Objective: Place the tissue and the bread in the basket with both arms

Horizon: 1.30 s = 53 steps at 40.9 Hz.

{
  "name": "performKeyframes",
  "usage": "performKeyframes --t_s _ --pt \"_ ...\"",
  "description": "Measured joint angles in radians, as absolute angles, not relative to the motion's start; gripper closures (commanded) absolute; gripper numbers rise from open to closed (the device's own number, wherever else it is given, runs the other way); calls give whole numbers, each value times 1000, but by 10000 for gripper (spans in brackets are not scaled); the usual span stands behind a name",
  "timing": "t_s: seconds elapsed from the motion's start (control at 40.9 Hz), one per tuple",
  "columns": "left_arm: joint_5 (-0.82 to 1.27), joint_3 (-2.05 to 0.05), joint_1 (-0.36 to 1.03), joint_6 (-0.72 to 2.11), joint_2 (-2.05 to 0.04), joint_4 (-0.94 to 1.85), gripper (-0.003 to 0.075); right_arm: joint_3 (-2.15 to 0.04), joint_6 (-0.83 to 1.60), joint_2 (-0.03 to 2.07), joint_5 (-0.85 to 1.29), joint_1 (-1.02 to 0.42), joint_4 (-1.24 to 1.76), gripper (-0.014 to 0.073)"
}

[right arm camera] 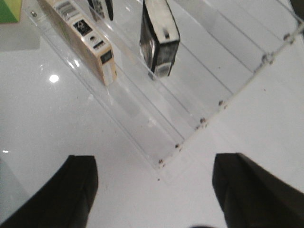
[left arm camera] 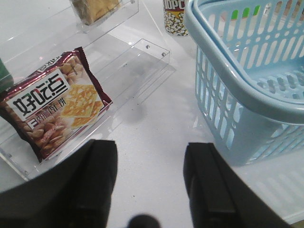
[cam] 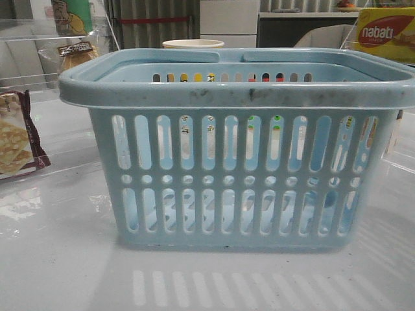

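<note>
Both our grippers, left [left arm camera: 151,183] and right [right arm camera: 154,190], hang spread, empty. Bread [cam: 76,53] sits behind basket [cam: 237,155], left; tissue not identifiable. We approach w/ level, centred fingers.

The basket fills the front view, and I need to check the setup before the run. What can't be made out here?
- Front view: the basket hides the table behind it; its floor shows only through slots.
- Front view: the bread is small and blurred behind clear plastic.
- Left wrist view: the cracker packet is whole, but the bread is cut by the edge.
- Right wrist view: the tissue is dim, label unreadable.
- Neither arm shows in the front view.
</note>
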<state>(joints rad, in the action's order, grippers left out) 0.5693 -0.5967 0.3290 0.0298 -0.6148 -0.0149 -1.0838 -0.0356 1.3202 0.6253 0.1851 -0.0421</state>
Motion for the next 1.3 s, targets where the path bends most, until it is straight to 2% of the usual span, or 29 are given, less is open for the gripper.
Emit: performKeyframes --t_s 0.22,0.586,0.684,0.782,0.88,1.075,1.295 --pt "569 -597 329 30 -615 -15 424 -1274 -30 1544 625 186 -75 88" --pt "569 -597 329 30 -615 -15 538 -1405 -30 1815 531 187 -144 102" --pt "569 -597 329 30 -615 -15 562 -1405 -30 1848 484 187 -157 186" --pt "569 -597 329 30 -615 -15 578 -1405 -30 1866 458 187 -164 307" --pt "569 -597 329 30 -615 -15 596 -1405 -30 1866 439 187 -165 375" --pt "569 -597 329 30 -615 -15 630 -1405 -27 1817 441 182 -165 379" --pt "569 -597 329 30 -615 -15 630 -1405 -27 1642 507 109 -158 379"
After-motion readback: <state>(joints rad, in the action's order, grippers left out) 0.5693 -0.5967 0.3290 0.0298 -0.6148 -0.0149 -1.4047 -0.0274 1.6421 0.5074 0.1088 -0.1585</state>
